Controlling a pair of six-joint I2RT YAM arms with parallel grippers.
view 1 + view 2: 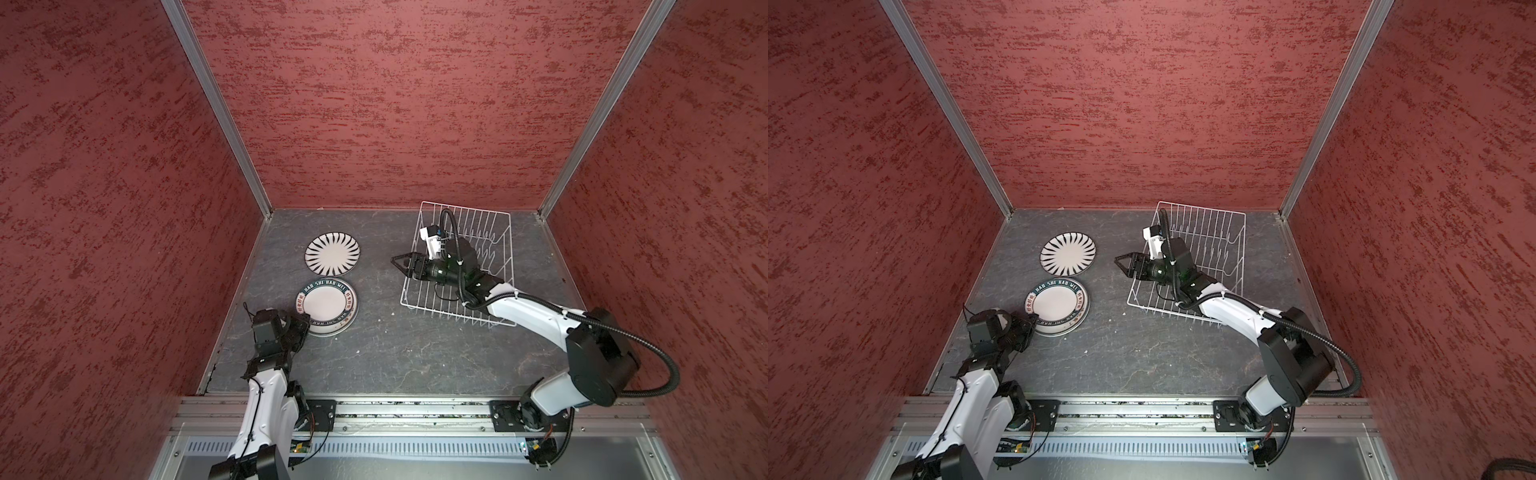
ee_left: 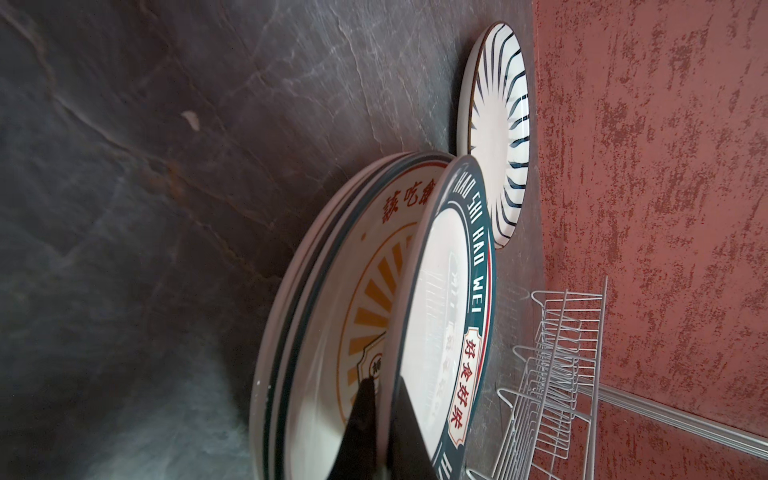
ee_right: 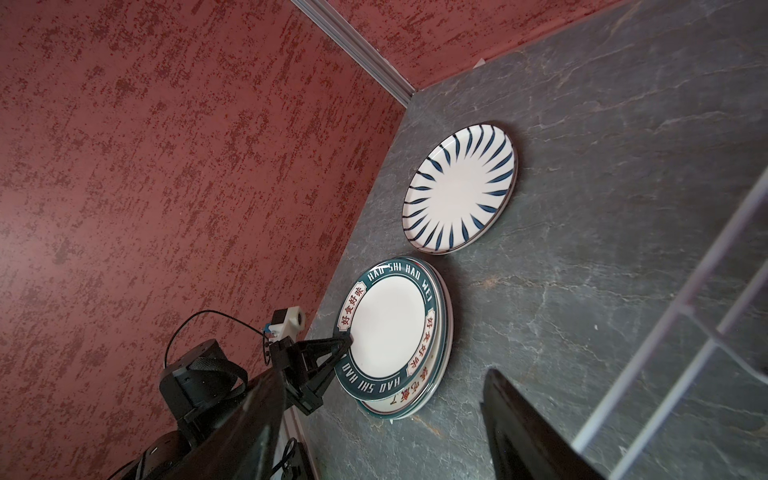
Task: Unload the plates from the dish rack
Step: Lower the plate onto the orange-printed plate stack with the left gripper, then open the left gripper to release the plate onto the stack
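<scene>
My left gripper (image 1: pixel 306 322) is clamped on the rim of the lettered plate (image 1: pixel 328 302), which sits tilted atop the sunburst plate (image 2: pixel 374 299) stack, near the striped plate (image 1: pixel 332 253) on the tabletop (image 1: pixel 395 353). My right gripper (image 1: pixel 396 263) is spread wide, gripping nothing, over the dish rack (image 1: pixel 465 207) at its left edge.

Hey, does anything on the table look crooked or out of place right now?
Yes. The top plate of the stack sits tilted and off-centre, its rim pinched by the left end effector. The rack lies skewed to the back wall. Nothing looks spilled or broken.
</scene>
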